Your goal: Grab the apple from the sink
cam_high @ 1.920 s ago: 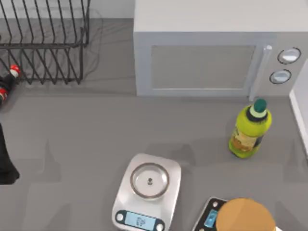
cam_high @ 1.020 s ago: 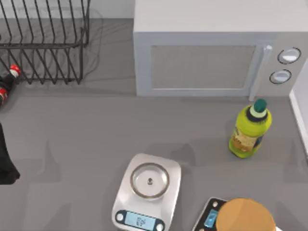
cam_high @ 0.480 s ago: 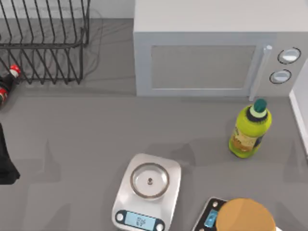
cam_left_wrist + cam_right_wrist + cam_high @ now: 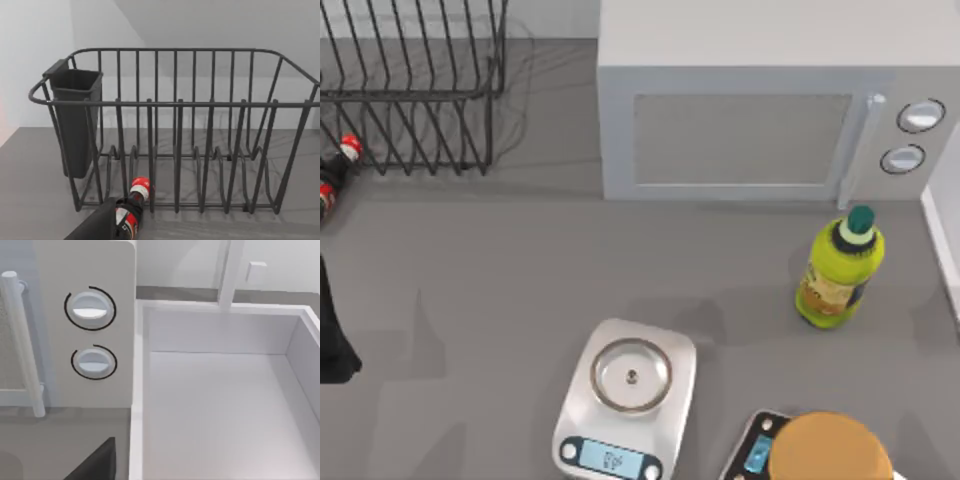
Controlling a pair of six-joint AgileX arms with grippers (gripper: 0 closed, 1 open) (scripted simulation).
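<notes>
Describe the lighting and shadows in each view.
Top view: even, soft light; faint shadows on the table beside the bottle and scale. Left wrist view: the rack casts thin bar shadows. Right wrist view: the sink is bright, without glare.

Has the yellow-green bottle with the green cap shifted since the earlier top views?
No. The yellow-green bottle with the green cap stands at the same spot below the grey microwave's two round knobs in every top view.
</notes>
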